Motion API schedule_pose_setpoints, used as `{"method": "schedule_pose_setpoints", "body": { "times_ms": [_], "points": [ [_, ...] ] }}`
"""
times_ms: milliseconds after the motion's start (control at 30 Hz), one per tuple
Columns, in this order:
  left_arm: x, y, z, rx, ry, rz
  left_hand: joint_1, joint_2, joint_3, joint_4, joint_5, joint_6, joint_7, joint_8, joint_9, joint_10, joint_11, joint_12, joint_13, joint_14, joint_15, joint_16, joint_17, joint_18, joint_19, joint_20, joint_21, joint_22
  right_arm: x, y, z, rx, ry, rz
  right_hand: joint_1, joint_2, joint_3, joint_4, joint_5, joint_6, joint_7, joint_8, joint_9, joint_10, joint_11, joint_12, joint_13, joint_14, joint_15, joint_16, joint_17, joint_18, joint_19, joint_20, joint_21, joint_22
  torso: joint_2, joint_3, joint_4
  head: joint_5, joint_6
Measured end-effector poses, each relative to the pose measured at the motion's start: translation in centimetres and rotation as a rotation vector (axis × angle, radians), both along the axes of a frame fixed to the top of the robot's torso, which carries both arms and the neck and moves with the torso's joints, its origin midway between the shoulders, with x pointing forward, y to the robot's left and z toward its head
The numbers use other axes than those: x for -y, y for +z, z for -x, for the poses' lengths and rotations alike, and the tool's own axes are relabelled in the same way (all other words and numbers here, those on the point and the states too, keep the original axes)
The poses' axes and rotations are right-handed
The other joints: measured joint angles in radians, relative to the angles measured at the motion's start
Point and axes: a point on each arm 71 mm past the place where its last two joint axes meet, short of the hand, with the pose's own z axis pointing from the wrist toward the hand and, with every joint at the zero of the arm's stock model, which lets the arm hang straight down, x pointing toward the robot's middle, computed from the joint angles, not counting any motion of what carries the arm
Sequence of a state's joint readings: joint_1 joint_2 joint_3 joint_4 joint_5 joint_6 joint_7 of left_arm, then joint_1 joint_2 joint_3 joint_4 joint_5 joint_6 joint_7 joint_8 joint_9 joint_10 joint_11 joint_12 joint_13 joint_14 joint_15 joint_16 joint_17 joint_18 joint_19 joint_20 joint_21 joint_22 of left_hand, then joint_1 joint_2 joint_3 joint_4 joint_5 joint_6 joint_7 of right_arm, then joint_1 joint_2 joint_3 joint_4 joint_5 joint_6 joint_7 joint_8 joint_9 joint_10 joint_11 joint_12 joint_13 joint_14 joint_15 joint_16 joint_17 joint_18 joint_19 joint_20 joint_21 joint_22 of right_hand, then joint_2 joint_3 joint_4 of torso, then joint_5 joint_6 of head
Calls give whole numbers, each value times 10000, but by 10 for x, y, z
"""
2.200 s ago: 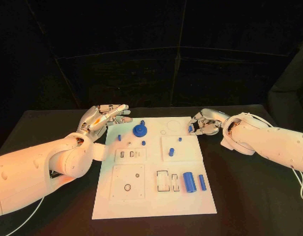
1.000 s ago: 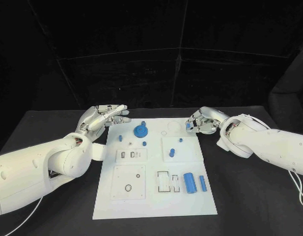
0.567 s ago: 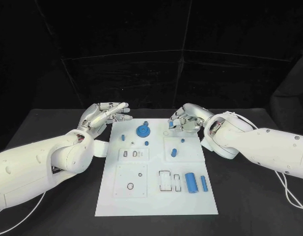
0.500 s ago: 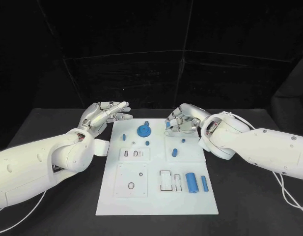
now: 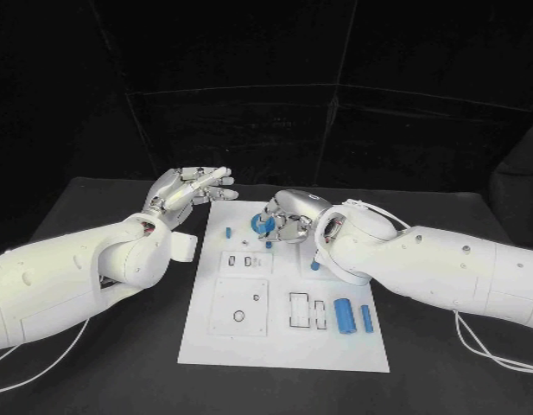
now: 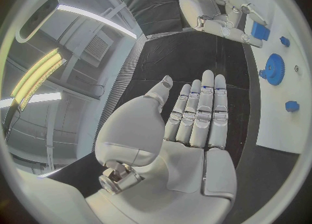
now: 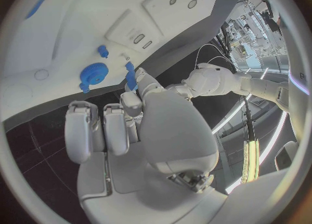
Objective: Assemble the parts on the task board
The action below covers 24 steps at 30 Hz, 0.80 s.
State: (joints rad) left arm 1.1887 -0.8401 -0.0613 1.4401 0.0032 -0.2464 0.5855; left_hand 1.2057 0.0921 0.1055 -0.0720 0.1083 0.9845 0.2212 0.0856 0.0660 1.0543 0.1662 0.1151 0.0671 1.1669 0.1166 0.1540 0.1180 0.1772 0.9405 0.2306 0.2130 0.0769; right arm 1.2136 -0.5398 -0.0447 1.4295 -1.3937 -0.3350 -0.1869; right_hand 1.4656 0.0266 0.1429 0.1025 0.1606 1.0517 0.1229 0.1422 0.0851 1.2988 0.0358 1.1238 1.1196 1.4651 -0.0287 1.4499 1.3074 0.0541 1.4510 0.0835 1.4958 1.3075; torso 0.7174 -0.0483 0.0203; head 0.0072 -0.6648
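The white board point(image 5: 248, 341) lies in the middle of the black table point(image 5: 79, 363), long side running away from me, and most of my job looks undone: a blue gear point(image 5: 263, 224) sits near the far end at about twelve o'clock on the board, a small blue peg point(image 5: 228, 233) lies toward eleven, and two blue cylinders point(image 5: 344, 316) rest loose at about four o'clock, just beside a pair of open rectangular slots point(image 5: 301, 309). More slots point(image 5: 244, 262) and a round hole point(image 5: 240, 316) in the left half also look unfilled, so I judge the work barely begun, though I cannot tell whether the gear is seated or merely lying there. I pinch a small blue piece point(image 7: 130, 75) in my right hand point(image 5: 290, 216); it shows between my thumb and fingertips in the right wrist view, the other fingers curled close. That hand hovers over the far end of the board, just right of the gear, knuckles up, with the forearm crossing in from four o'clock. My left hand point(image 5: 187, 192) hangs above the table off the board's far left corner, around ten o'clock, holding nothing, its fingers straight and side by side with the thumb standing apart, palm turned toward the board.
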Motion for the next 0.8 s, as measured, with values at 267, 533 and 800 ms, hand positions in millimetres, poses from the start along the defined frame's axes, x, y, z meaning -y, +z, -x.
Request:
{"method": "schedule_pose_setpoints", "body": {
  "times_ms": [267, 533, 800],
  "points": [
    [1, 1, -2, -3, 29, 42, 0, 0, 0, 0, 0, 0, 0, 0, 0, 0, 0, 0, 0, 0, 0, 0, -1, 1, 0, 0, 0, -3, -18, -16, 6, -84, 257, 577, -95, -37, 0, 0, -1, 10, 10, 1, 0, 0, 0, 0, -26, 0, 0, 0, 0, 1, 0, 0, 0, 0, 4, 11, 14, 198, -123],
    [3, 0, -4, -17, 34, 66, 0, 0, 0, 0, 0, 0, 0, 0, 0, 0, 0, 0, 0, 0, 0, 0, -2, 0, 0, 0, 0, -8, -30, -29, 13, -162, 471, 1007, -119, -40, 21, -22, -4, 23, 22, 1, 0, 0, 0, 0, -25, 0, 0, 0, 0, 1, 0, 1, 0, -1, 18, 30, 14, 267, -199],
    [3, 0, -4, -26, 49, 71, 0, 0, 0, 0, 0, 0, 0, 0, 0, 2, -2, 0, 0, 0, 0, 0, -3, 0, 0, 0, 0, -7, -30, -37, 14, -275, 496, 1327, -147, -69, 20, -25, -39, 24, 23, 1, 0, 0, 0, 0, -45, 0, 0, 0, 0, 1, 0, 1, 0, -1, 20, 39, 13, 335, -274]
  ]
}}
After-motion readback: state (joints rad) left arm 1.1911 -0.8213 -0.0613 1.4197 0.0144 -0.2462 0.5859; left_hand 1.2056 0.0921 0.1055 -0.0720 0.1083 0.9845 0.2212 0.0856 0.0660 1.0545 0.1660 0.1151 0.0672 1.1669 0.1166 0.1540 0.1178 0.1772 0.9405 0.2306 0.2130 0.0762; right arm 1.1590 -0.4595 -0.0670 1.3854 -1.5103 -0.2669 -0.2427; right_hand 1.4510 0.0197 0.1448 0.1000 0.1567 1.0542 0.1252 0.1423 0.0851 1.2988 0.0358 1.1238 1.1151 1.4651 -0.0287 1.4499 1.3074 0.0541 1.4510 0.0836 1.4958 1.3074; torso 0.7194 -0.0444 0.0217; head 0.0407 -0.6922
